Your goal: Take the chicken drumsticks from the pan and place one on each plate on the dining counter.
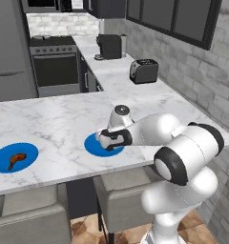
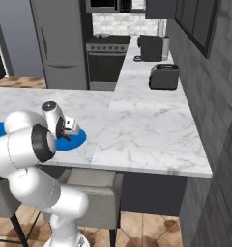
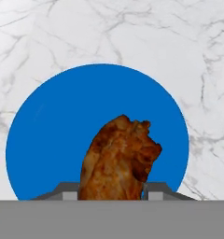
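My gripper (image 3: 113, 191) is shut on a chicken drumstick (image 3: 118, 158), an orange-brown piece whose meaty end points down at a blue plate (image 3: 48, 135). That plate (image 1: 91, 147) lies near the front edge of the white marble dining counter (image 1: 54, 119), and the gripper (image 1: 107, 140) hangs just above it, with the drumstick apart from the plate. The gripper (image 2: 69, 132) and the plate (image 2: 75, 141) also appear in the right base view. Further left, a second blue plate (image 1: 2, 159) carries the other drumstick (image 1: 16, 159). The pan is out of view.
Grey stools (image 1: 35, 214) stand under the counter's overhang. On the side counter along the brick wall sit a toaster (image 1: 144, 70) and a coffee machine (image 1: 109, 46). A stove (image 1: 54, 62) and a fridge (image 2: 60, 43) stand at the back.
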You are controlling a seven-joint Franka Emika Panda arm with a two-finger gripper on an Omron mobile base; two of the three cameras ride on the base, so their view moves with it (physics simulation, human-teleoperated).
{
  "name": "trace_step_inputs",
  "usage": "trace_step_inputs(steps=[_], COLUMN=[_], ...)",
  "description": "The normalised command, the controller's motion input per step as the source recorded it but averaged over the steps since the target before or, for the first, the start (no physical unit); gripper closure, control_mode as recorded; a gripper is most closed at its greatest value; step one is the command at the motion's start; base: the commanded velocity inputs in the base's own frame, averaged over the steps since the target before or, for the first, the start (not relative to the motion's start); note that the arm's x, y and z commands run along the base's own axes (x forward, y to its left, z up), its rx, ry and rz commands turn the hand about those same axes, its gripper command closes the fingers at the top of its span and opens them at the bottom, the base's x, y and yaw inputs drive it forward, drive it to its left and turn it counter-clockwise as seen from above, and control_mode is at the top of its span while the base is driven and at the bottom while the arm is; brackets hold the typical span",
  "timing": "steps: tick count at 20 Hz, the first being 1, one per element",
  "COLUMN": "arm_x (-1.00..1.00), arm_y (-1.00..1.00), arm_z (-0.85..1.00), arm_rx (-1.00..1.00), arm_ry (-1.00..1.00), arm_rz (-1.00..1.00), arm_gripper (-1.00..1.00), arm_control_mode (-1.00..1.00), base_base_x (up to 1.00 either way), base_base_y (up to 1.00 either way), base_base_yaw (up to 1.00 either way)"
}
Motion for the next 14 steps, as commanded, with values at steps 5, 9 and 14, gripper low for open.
trace_step_inputs(steps=[5, 9, 14], arm_x=[0.20, 0.06, 0.10], arm_y=[0.11, 0.17, 0.18], arm_z=[-0.22, -0.16, -0.17], arm_rx=[0.00, 0.00, 0.00], arm_ry=[0.02, 0.03, 0.06], arm_rz=[-0.01, -0.04, -0.04], arm_gripper=[1.00, 1.00, -1.00], arm_control_mode=[-1.00, -1.00, -1.00], base_base_x=[0.00, 0.00, 0.00], base_base_y=[0.00, 0.00, 0.00], base_base_yaw=[0.00, 0.00, 0.00])
